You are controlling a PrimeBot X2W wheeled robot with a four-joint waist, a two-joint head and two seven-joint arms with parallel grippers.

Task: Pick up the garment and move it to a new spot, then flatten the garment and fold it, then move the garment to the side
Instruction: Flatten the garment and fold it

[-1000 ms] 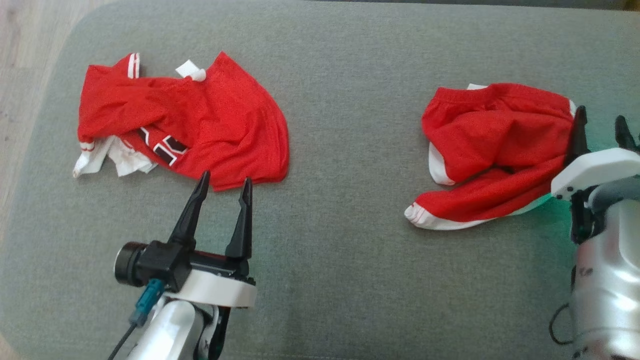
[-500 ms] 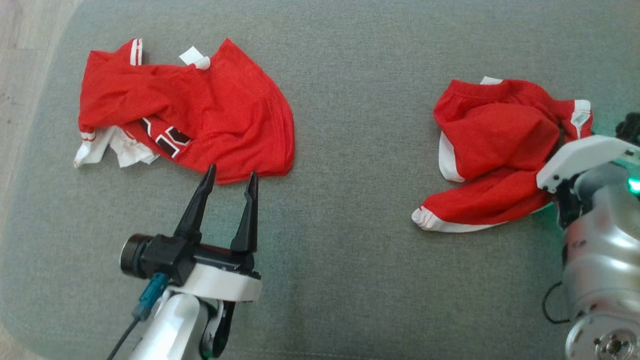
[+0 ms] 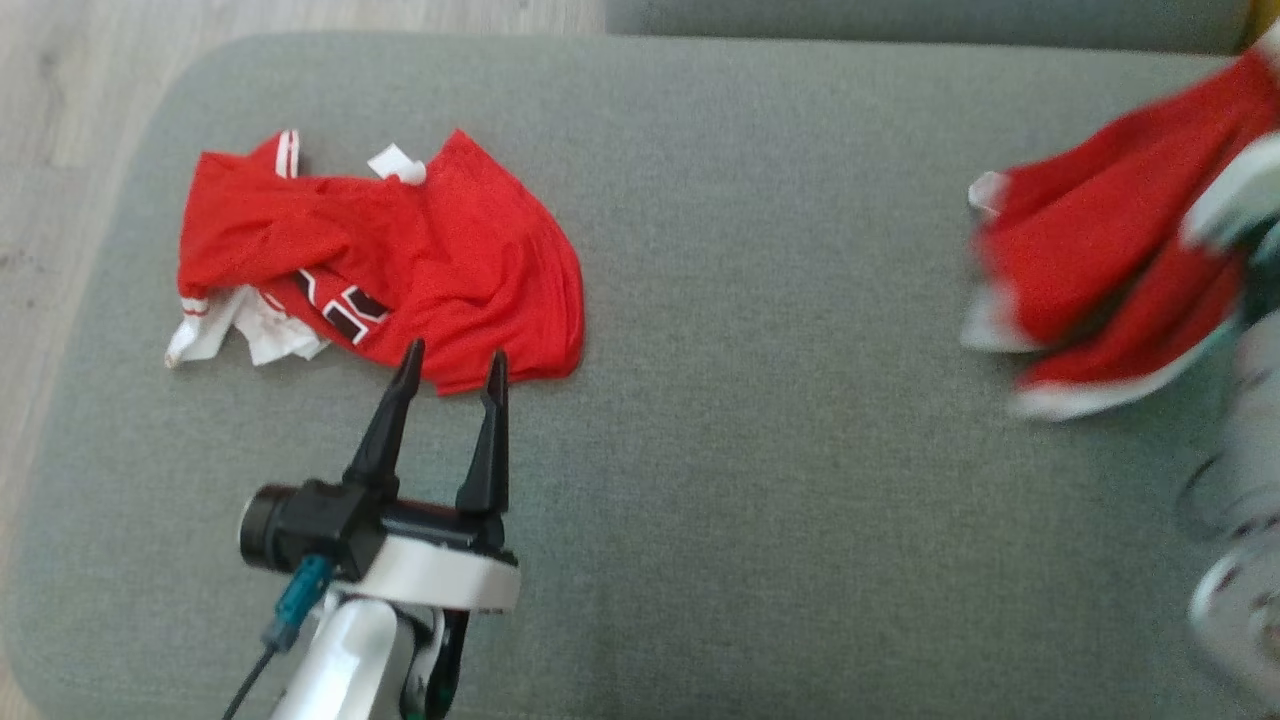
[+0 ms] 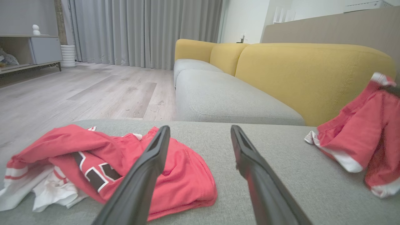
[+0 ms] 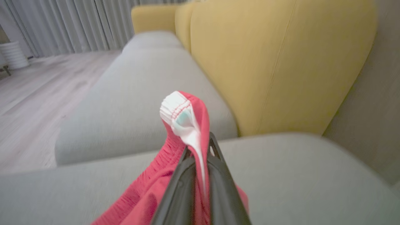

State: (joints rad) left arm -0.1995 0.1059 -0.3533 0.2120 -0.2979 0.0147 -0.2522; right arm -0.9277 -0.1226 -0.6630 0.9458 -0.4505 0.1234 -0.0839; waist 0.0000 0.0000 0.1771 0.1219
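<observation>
While the grey cushion (image 3: 760,250) spans the view, the jersey (image 3: 450,260) lies crumpled at ten o'clock and the shorts (image 3: 1090,250) hang at three o'clock, pinched by the right gripper (image 5: 200,150); the left gripper (image 3: 456,352) gapes at seven o'clock.

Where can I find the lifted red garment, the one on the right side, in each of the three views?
Head view: the lifted red garment is blurred, at the right edge.
Left wrist view: it hangs at the right edge.
Right wrist view: bottom centre, pinched by the right gripper.
Shared landmark: the grey cushion under it.
</observation>
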